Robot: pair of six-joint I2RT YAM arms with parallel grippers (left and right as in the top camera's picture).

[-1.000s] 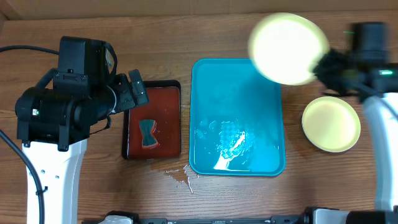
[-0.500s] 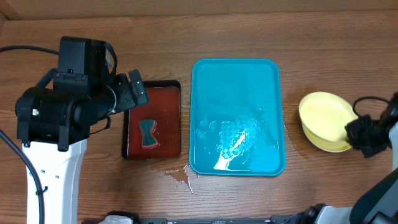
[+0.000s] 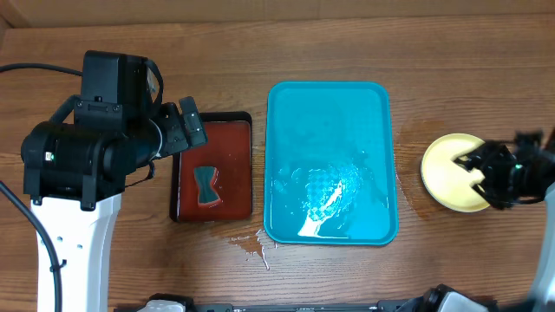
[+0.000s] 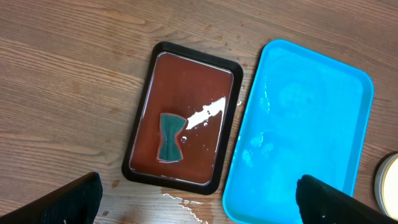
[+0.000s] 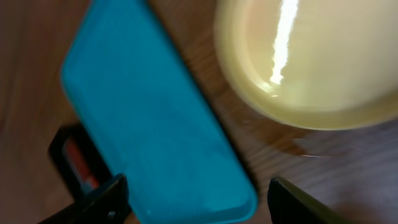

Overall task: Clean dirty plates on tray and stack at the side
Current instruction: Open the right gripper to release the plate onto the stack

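Your tray [image 3: 328,160] lies flat, its long axis running away from the robot. The plates [image 3: 449,173] sit just right of the tray, partly under your right gripper [image 5: 202,200], which is spread and empty. Your left gripper [image 4: 199,205], left of the tray, is spread too.

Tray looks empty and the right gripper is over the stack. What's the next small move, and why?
Probably lift the right gripper clear of the yellow plates. Its fingers are spread with nothing between them, the plates rest on the table beside the tray, and the tray holds no plates.
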